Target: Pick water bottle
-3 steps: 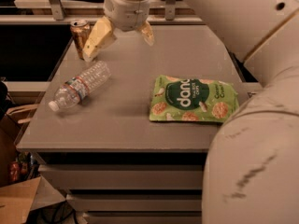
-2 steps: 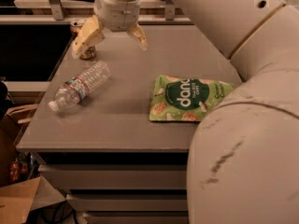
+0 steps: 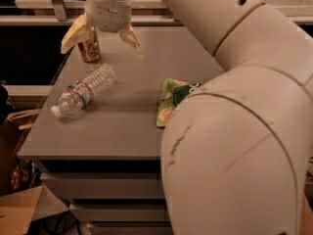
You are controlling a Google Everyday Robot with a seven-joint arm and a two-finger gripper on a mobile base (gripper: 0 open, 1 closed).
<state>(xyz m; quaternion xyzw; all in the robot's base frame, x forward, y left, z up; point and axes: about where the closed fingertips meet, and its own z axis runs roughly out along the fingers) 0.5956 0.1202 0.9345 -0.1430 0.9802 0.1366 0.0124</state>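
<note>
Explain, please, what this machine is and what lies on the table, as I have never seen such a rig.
It is a mobile robot with one arm, the big pale shape on the right. The single camera looks down on a grey table; its mounting is unknown. At the arm's end is a two-finger pincer, open and empty, above the table's far left. The clear water bottle it should pick lies on its side. A bronze can stands by one pincer finger, and the arm partly hides a green snack bag.

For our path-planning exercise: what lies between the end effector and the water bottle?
The bronze can's lower part and bare tabletop, in the camera view. The open end effector hovers beyond the water bottle, near the bronze can.
</note>
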